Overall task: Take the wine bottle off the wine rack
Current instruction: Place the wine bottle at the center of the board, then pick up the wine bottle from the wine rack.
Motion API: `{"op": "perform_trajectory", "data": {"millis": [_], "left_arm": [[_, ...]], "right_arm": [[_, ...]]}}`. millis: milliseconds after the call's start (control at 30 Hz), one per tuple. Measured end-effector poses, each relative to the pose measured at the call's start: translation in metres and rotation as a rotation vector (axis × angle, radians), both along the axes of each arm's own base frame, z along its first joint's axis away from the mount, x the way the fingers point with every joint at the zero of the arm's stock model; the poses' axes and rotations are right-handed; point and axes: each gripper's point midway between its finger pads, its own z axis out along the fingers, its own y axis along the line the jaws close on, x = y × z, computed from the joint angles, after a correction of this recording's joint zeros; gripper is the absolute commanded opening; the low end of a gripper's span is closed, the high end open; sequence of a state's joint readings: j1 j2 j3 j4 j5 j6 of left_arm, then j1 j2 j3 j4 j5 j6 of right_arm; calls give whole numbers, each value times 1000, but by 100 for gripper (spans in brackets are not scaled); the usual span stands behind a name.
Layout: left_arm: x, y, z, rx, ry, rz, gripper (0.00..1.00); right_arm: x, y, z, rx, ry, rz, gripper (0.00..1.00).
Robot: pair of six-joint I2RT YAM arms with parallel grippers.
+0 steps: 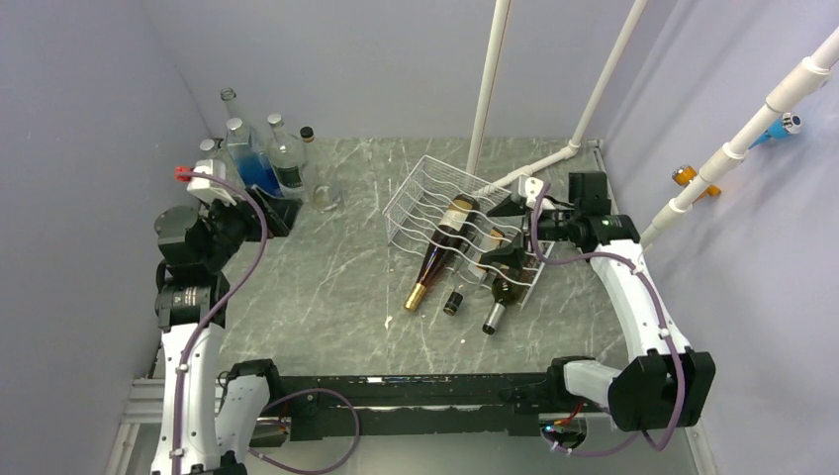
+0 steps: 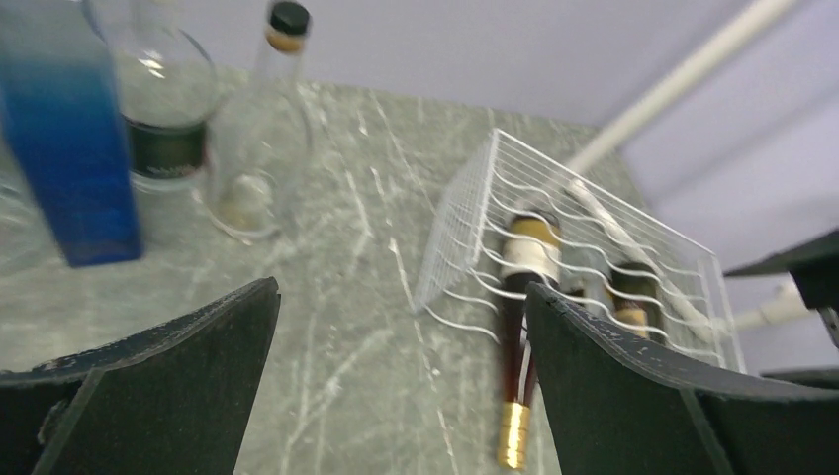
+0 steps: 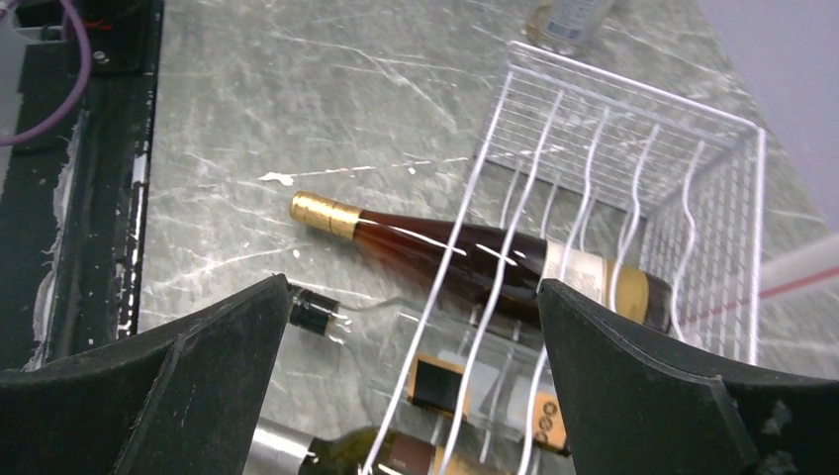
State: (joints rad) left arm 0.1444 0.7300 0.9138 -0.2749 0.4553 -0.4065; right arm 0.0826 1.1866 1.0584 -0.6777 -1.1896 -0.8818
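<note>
Slantwise, glass wine bottle (image 1: 442, 247) lies in wavy-wire wine rack (image 1: 416, 188).

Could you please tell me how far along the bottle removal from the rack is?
Done: nothing yet; the brown bottle, the clear bottle and the green bottle lie in the wine rack. In hand: the right gripper hangs open above them, gripping nothing; the left gripper is open, off by the upright bottles. Left: grasp a bottle, slide it out, set it down.
</note>
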Motion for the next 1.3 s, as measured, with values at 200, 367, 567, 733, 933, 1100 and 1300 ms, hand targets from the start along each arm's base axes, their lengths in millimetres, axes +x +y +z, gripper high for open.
{"op": "perform_trajectory", "data": {"millis": [200, 367, 567, 733, 933, 1100, 1300], "left_arm": [[-13, -37, -53, -99, 152, -165, 100], [-33, -84, -69, -88, 218, -329, 100], [-50, -121, -76, -37, 213, -430, 99], [-69, -148, -107, 18, 249, -496, 99], [-83, -168, -130, 62, 252, -532, 100], [-84, -181, -137, 73, 222, -538, 99], [-90, -208, -156, 90, 217, -576, 99]], "right_arm": [[2, -24, 9, -1, -29, -85, 100], [2, -32, 14, 0, -31, -121, 100], [0, -37, 17, 10, -6, -151, 100], [4, -48, 19, 34, 33, -211, 100], [5, -55, 21, 73, 61, -234, 100], [4, -55, 14, 85, 87, -236, 100], [7, -56, 11, 91, 90, -246, 100]]}}
